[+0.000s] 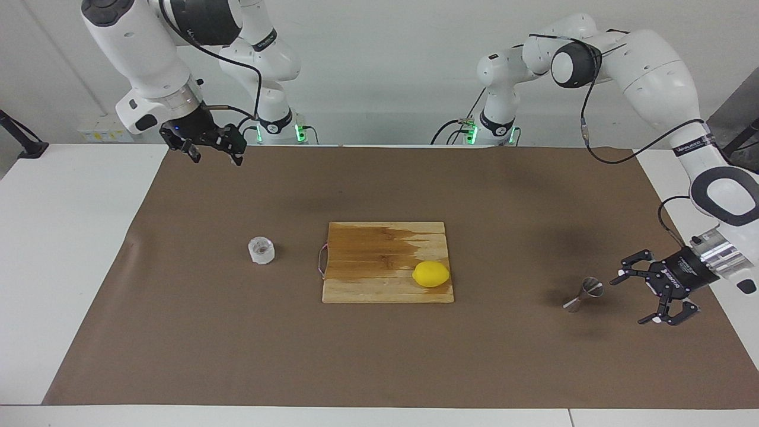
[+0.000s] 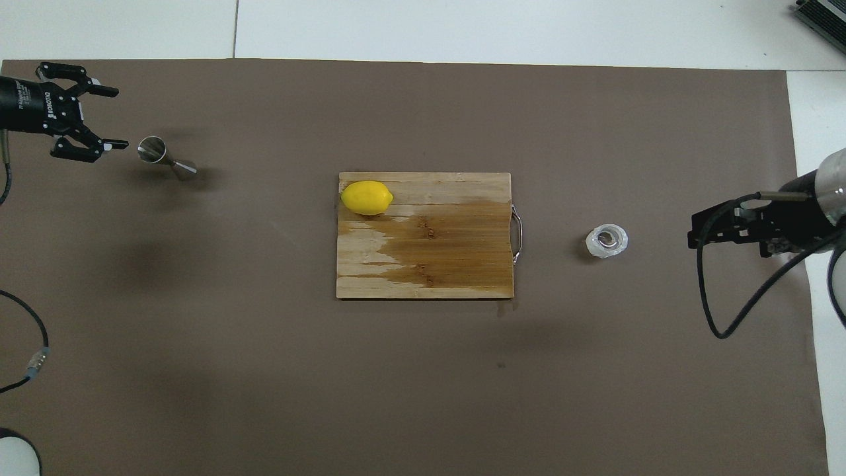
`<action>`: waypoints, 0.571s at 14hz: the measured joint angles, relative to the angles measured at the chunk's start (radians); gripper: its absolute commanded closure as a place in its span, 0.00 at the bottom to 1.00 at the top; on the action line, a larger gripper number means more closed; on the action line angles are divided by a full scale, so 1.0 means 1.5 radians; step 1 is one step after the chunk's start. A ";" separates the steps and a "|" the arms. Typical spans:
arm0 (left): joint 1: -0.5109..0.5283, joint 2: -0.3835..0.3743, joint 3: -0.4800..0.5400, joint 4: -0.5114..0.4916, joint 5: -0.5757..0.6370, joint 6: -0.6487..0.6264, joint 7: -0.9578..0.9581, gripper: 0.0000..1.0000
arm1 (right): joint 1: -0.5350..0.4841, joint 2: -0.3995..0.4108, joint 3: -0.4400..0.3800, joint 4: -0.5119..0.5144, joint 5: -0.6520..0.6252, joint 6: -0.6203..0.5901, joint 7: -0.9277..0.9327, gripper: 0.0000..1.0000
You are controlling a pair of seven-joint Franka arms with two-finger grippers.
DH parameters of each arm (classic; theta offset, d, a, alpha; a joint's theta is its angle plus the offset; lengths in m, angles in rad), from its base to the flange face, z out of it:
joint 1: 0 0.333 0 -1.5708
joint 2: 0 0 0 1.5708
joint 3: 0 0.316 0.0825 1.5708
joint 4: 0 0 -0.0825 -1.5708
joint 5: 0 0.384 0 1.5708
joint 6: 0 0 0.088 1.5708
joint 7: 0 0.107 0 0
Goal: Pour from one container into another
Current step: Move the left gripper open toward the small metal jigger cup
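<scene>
What the clear cup [image 2: 606, 240] holds is too small to make out. The overhead view's edge cuts off both arms: only the left gripper [image 2: 109, 116] and the right gripper's [image 2: 695, 233] dark body enter, its fingertips indistinct.

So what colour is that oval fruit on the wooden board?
Bright yellow: the oval yellow lemon on the wooden cutting board, clearest from overhead.
</scene>
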 measured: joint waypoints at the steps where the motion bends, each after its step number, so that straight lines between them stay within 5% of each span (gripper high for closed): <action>1: 0.000 0.000 0.000 -0.006 0.000 0.000 -0.001 0.00 | 0.000 0.000 0.000 0.000 0.000 0.000 0.000 0.00; 8: 0.005 0.000 0.002 -0.071 0.000 0.010 -0.002 0.00 | 0.000 0.000 0.000 0.000 0.000 0.000 0.000 0.00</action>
